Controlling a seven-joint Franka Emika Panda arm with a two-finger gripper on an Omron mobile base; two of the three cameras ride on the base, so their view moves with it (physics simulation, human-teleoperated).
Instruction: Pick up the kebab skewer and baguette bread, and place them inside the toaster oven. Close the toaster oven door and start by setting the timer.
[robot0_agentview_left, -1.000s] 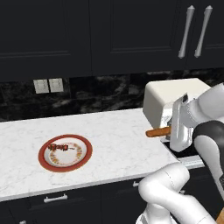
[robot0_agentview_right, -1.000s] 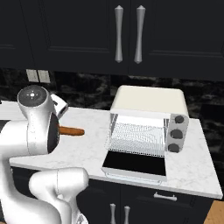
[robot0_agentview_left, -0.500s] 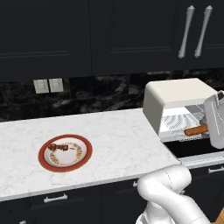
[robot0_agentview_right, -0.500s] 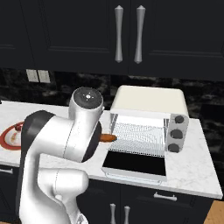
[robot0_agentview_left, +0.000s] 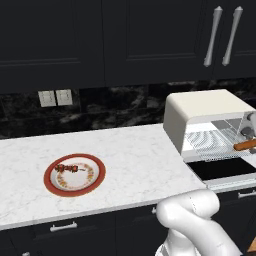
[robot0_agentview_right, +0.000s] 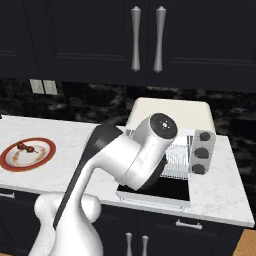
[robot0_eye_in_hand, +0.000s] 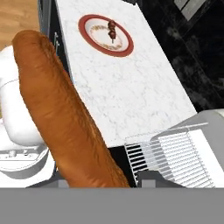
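The baguette bread (robot0_eye_in_hand: 61, 118), a long smooth orange-brown loaf, runs close along the hand view, and my gripper (robot0_agentview_left: 250, 139) is shut on it; the fingertips are hidden behind the loaf. In the left base view one end of the baguette bread (robot0_agentview_left: 245, 145) hangs in front of the open mouth of the cream toaster oven (robot0_agentview_left: 205, 112), level with its wire rack (robot0_eye_in_hand: 175, 157). The toaster oven door (robot0_agentview_left: 222, 170) lies folded down flat. Left behind on the red-rimmed plate (robot0_agentview_left: 95, 180) is the kebab skewer (robot0_agentview_left: 69, 168). My arm hides the oven mouth in the right base view.
Three knobs (robot0_agentview_right: 200, 152) sit on the oven's right side. Dark upper cabinets with silver handles (robot0_agentview_left: 222, 35) hang above the oven. The white marble counter (robot0_agentview_left: 135, 165) stretches between plate and oven. A wall outlet (robot0_agentview_left: 55, 98) is on the backsplash.
The arm has swung right from left of the oven to the oven's open front, carrying the baguette with it. The plate and skewer have stayed put.
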